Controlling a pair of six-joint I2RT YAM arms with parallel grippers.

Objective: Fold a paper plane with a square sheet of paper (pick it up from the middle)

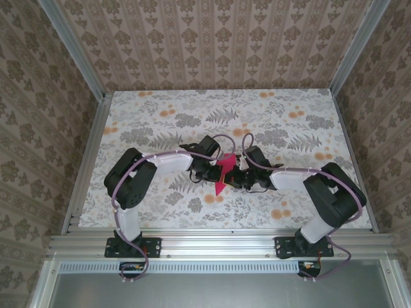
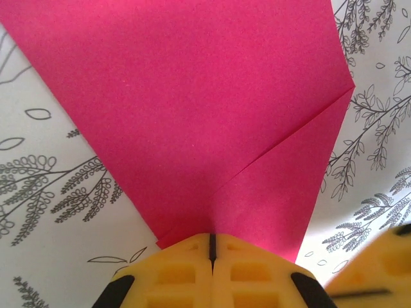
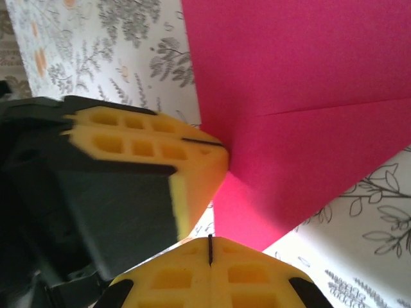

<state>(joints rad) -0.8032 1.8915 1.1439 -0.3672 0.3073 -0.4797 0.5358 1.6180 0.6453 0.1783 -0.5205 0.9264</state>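
Both arms meet mid-table [image 1: 302,122] w/ the square sheet of paper [image 1: 224,172] pinched in the left gripper. In the top view it reads as a narrow magenta shape, point aimed toward the arm bases. It looks raised off the surface, tho I can't be sure from here. Left gripper [image 2: 210,242] is clamped tight on the sheet's near edge: pads meet in a thin seam w/ pink paper running out from between them. Right gripper [image 3: 210,244] is shut but not clamped on the paper, just beside the left one, the two sets of yellow pads nearly touching at the same narrow end. The sheet is already part-folded: a diagonal crease [image 2: 282,138] runs across it and a flap lies flat over the layer below. My read on handling: v. light, thin, floppy, no stiffness except along creases, so it'll sag or twist if held from one corner. It'll also tear or pick up stray wrinkles if the two arms pull apart. Pads look grippy enough, so slip isn't my worry; crumpling is. Best hold, imo, is on the doubled layers near the centre line, where it's stiffest, w/ only a shallow bite so the next fold line is left free. I'd go slow and move both grips in step.
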